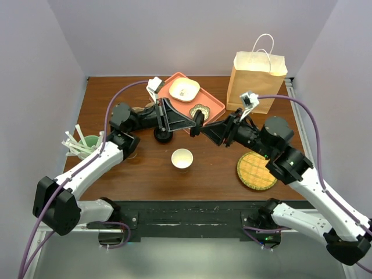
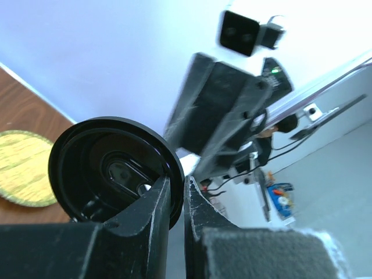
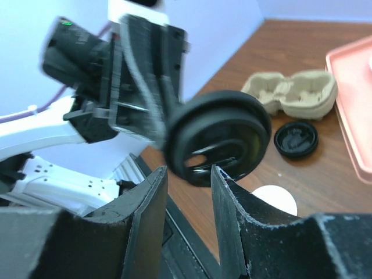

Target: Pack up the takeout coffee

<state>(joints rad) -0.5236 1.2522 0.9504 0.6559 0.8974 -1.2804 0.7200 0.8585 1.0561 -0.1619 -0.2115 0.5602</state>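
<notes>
the left gripper (image 2: 176, 187) is clenched on the rim of a black lid (image 2: 110, 168). its two fingers pinch the edge, so the lid stands on edge out past the fingertips, held up in the air. the right gripper (image 3: 186, 174) faces it from the other side with its jaws parted. the lid's lower rim sits just beyond its fingertips, in line with the gap, and that gripper grasps nothing. whether its fingers touch the lid cannot be told.

below both grippers, a little toward the arms' bases, an open paper cup (image 1: 182, 158) with a cream-white inside stands upright on the table (image 1: 145, 174). a second black lid (image 1: 163, 135) lies flat on the table under the left gripper's wrist, near a cardboard cup carrier (image 3: 290, 93). the takeout coffee itself, a cup with its lid on, cannot be picked out in any view.

beyond the grippers a pink tray (image 1: 216, 106) carries a pale bowl (image 1: 184, 89). behind the right gripper's wrist, at the far edge of the table, a brown paper bag (image 1: 258, 81) with white handles stands upright. near the right arm's elbow lies a round woven mat (image 1: 256, 170). well off to the left arm's outer side stands a green cup of pale sticks (image 1: 81, 145).
</notes>
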